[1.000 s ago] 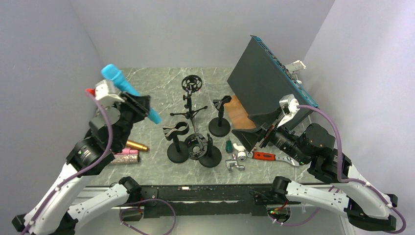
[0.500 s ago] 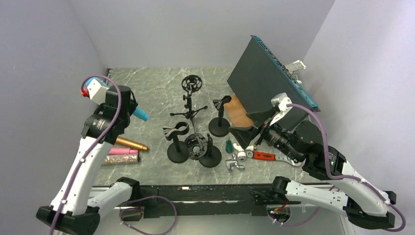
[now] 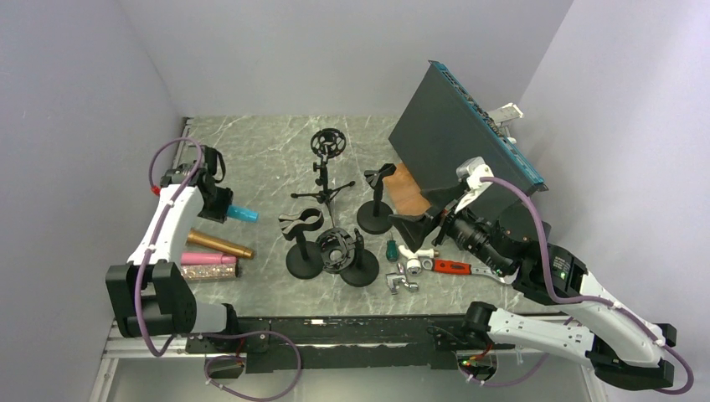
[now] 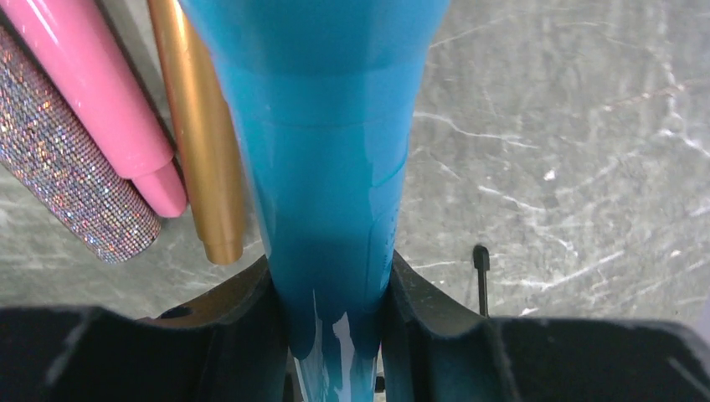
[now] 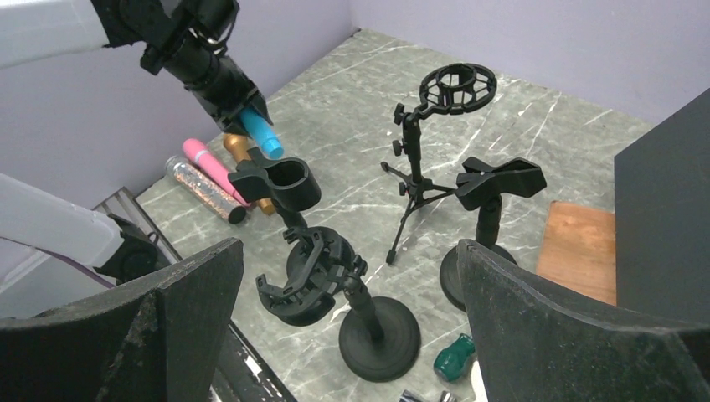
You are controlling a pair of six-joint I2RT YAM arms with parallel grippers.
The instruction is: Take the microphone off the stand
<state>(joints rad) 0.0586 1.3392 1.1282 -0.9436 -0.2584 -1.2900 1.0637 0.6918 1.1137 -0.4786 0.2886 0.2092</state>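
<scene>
Top external view, far left: the left gripper (image 3: pixel 219 208) is clamped on the blue microphone (image 3: pixel 244 214), low over the table (image 3: pixel 268 151) beside the gold microphone (image 3: pixel 219 244) and pink microphone (image 3: pixel 208 259) lying there. Mid-table the stands (image 3: pixel 303 247) all look empty, so removal seems done and only setting down remains. Rightward, the right gripper (image 3: pixel 423 216) hangs with jaws wide apart, holding nothing.

The grey marbled table (image 3: pixel 268 151) bears, at the picture's lower left, a gold microphone (image 3: pixel 219 244), pink microphone (image 3: pixel 208 259) and glittery microphone (image 3: pixel 206 272) side by side; four black stands (image 3: pixel 376 219) at centre; a green-handled screwdriver (image 3: pixel 390 249) and red-handled tool (image 3: pixel 452 267) lower right; a wooden board (image 3: pixel 410 197) right of centre.
</scene>
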